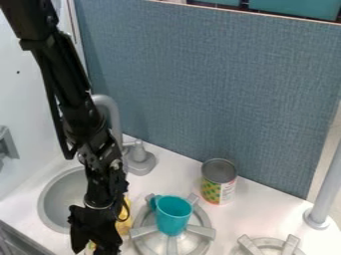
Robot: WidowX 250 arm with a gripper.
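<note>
Sink: set into the counter (pixel 256 199); its round grey rim (pixel 43 209) is partly covered by the arm (pixel 86 114).
Claw (pixel 94 244): hung low at the counter's front, right of the sink; whether it is open or closed, and whether anything is gripped, cannot be told.
Yellow thing (pixel 124 222): seen by the claw, between sink and burner, partly hidden; a hold or a lift cannot be confirmed, so the handling is judged to be at the claw's arrival, with no finished move shown.
Tap (pixel 140 158): stood behind, by the panel (pixel 220 84).
Burner (pixel 143 241): occupied by the cup (pixel 174 214), set upright, handle to the left, apart from the claw.
Can (pixel 218 181): stood upright on the counter, behind and right of the cup, untouched by the claw.
Second burner (pixel 269 246): partly cut off at the front edge.
</note>
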